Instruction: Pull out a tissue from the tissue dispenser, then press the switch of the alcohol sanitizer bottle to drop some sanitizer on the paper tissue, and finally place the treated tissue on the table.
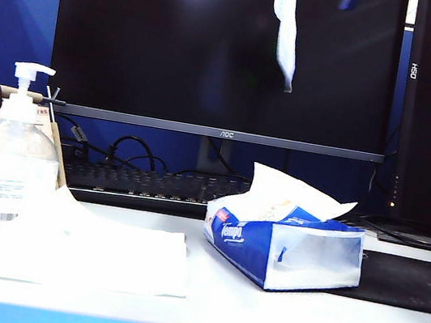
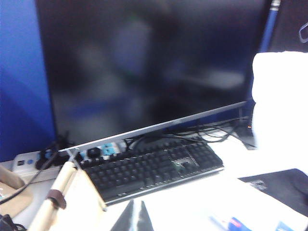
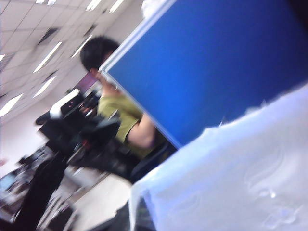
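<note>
Counter [image 1: 257, 312]: pale top with a bright blue front edge, nearest to me.
Sheet [image 1: 114, 256]: a large flat white sheet lying on the counter, left of middle, just right of the bottle.
Bottle [image 1: 1, 177]: clear pump bottle standing upright at the far left of the counter, label and barcode facing me.
Switch [image 1: 31, 71]: white pump head on top of the bottle, spout pointing right, nothing touching it.
Pack [image 1: 283, 250]: blue and white tissue pack lying on the counter right of middle, its translucent end turned towards me, one corner over the black mat [image 1: 409, 282]; a white tissue pokes up from its top slit.
Keyboard [image 1: 154, 185]: black, behind the sheet and pack, under the monitor.
Monitor [image 1: 225, 48]: wide, dark, filling the back of the scene.
Tissue [image 1: 286, 25]: hanging limp and creased high above the pack, in front of the dark screen, well clear of the counter; its top runs out of the exterior view. In the right wrist view it fills the near corner as a white creased sheet [image 3: 231, 183].
Right claw: out of sight in every view; its fingers are together, and the tissue hangs close under its camera.
Left claw: its fingers are together. Its camera looks over the keyboard [image 2: 149, 168] and monitor [image 2: 144, 62].
</note>
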`<move>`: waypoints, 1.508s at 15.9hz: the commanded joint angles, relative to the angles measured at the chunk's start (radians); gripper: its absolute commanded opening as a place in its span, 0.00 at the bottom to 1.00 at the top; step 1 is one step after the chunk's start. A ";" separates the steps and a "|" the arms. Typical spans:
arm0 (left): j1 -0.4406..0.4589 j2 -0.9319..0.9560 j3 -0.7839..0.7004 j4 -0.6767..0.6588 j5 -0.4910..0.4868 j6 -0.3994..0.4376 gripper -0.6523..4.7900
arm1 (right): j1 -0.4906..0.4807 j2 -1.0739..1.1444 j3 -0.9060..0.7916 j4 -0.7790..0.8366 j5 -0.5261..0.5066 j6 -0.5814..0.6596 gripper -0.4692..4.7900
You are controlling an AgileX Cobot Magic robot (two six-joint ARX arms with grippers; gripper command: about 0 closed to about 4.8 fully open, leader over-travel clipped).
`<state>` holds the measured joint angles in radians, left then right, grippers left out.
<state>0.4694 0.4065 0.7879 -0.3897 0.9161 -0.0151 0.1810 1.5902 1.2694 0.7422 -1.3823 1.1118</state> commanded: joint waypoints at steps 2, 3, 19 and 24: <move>0.001 -0.157 -0.093 -0.059 -0.061 -0.048 0.11 | -0.085 -0.203 -0.143 -0.036 0.165 -0.129 0.08; 0.001 -0.209 -0.135 -0.058 -0.100 -0.086 0.11 | -0.124 -0.249 -0.168 -0.117 0.195 -0.192 0.08; -0.150 -0.402 -0.467 -0.006 -0.265 -0.229 0.11 | -0.269 -0.532 -0.583 -0.962 0.808 -1.112 0.08; -0.206 -0.402 -0.577 -0.005 -0.265 -0.309 0.11 | -0.236 -0.389 -0.583 -0.973 0.824 -1.078 0.08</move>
<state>0.2676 0.0055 0.2241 -0.4053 0.6506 -0.3096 -0.0624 1.1835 0.6811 -0.2352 -0.5728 0.0315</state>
